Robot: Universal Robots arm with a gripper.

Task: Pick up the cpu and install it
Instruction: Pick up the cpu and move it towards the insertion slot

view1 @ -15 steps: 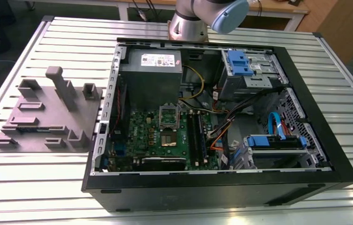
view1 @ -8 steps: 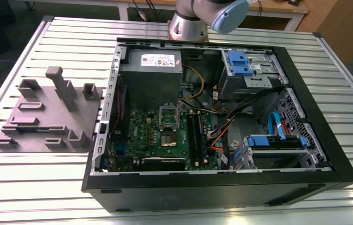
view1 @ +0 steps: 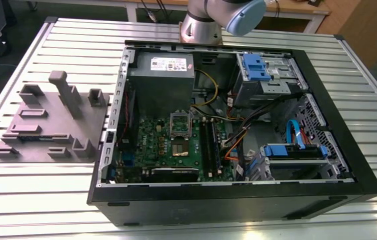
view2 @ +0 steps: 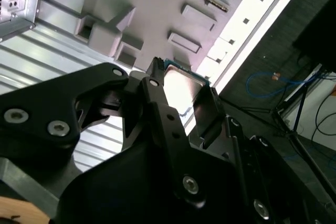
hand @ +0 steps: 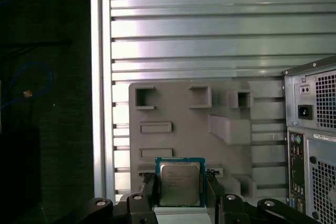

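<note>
Though partly masked by the gripper's (hand: 179,191) black fingers (hand: 148,195), cpu (hand: 179,179) snug between them.

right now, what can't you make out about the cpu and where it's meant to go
- cpu, held between the fingers: its underside faces away in the first wrist view; in the second wrist view a finger covers part of it.
- socket on the green board: too small in the exterior view to make out its single pins.
- arm: cut off by the exterior view's top edge.
</note>
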